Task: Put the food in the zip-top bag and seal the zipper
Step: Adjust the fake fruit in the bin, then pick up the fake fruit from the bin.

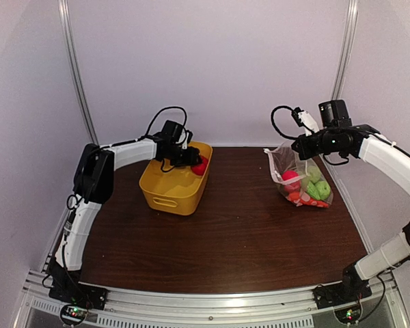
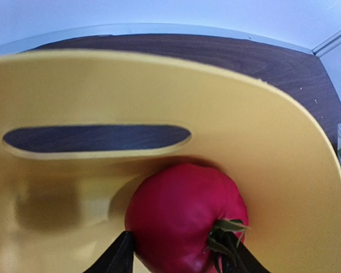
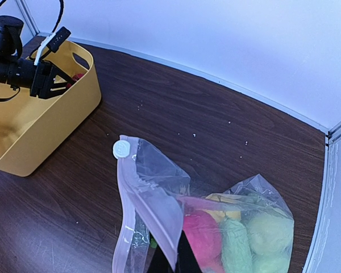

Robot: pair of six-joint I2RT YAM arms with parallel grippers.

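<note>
Dark wooden table between pale walls bears the zip-top bag.

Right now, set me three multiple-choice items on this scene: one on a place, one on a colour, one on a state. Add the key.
1. Where does the red tomato lie?
A on the floor
B in the basket
C atop an arm

2. What colour is the basket?
A blue
B white
C yellow

3. How is the right pincer?
A shut on the zip-top bag
B open over bare wood
C shut on a carrot

Key:
1 B, since yellow walls surround it
2 C, as every view shows
3 A, since it holds the bag's top edge up
</note>
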